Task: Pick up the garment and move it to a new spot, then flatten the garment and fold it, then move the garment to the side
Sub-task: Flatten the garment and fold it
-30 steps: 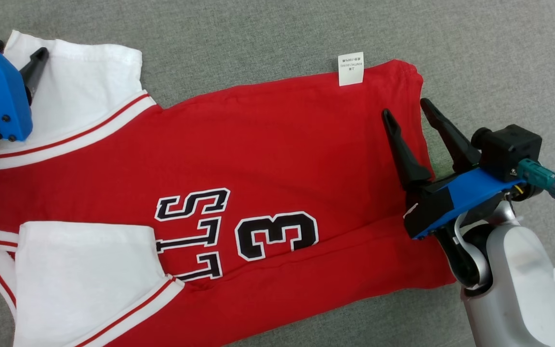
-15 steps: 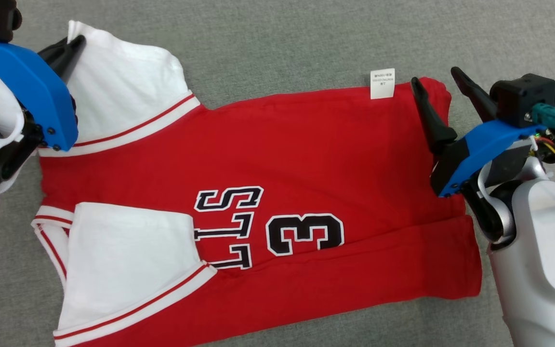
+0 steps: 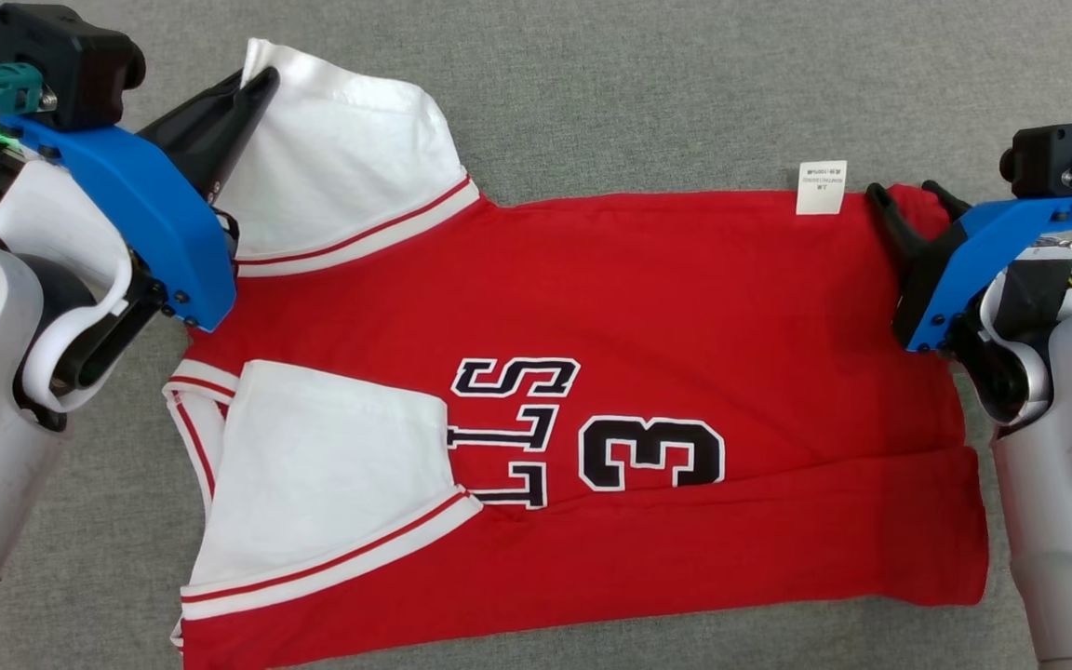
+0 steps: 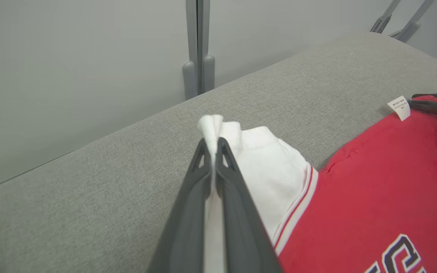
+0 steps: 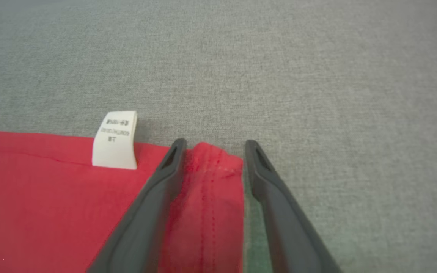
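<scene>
A red garment (image 3: 592, 307) with white sleeves and black lettering lies flat on the grey cushion. My left gripper (image 3: 257, 86) is shut on the edge of the far white sleeve (image 3: 350, 167). In the left wrist view its fingers (image 4: 224, 178) pinch a bunched fold of that sleeve (image 4: 271, 163). My right gripper (image 3: 904, 191) stands open at the far right hem corner, beside a white label (image 3: 821, 187). The right wrist view shows the red corner (image 5: 211, 178) lying between the spread jaws of the right gripper (image 5: 214, 144). The near sleeve (image 3: 331, 465) is folded over the body.
The grey upholstered surface (image 3: 638, 93) extends beyond the garment on the far side. In the left wrist view its far edge meets a pale wall with a grey post (image 4: 198, 45), and metal legs (image 4: 396, 19) stand at the upper right.
The head camera has shifted, so the garment sits further right in the picture. My left gripper has shut on the far sleeve. My right gripper has moved up to the hem corner by the label.
</scene>
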